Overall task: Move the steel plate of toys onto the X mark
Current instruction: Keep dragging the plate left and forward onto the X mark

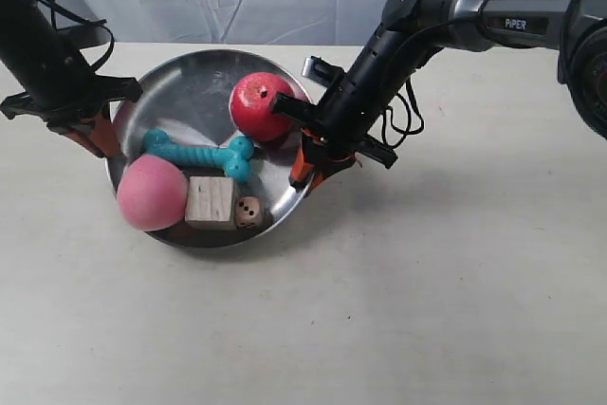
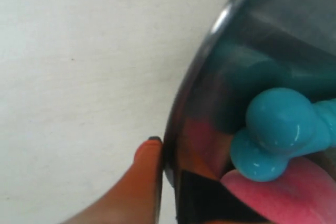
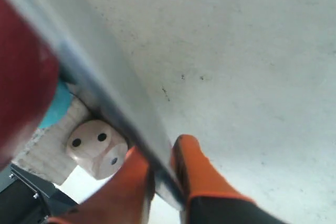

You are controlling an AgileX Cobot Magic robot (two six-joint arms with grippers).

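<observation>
Lift both sides together and keep the steel plate (image 1: 190, 92) flat, so the toys (image 1: 199, 152) do not roll out (the red ball (image 1: 261, 106) looks the most ready to go). The right claw (image 3: 163, 153) is pinched on the rim. The left claw (image 1: 100, 135) has one finger (image 2: 148, 171) against the rim, but I cannot tell if it pinches. The plate is shiny, round and shallow. It sits between the two claws over the pale bench (image 1: 455, 263). No X mark shows.

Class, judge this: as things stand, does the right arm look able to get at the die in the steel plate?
Probably not yet. The right pincer is shut on the rim of the steel plate, so it must let go first; the die lies uncovered just inside that rim.
</observation>
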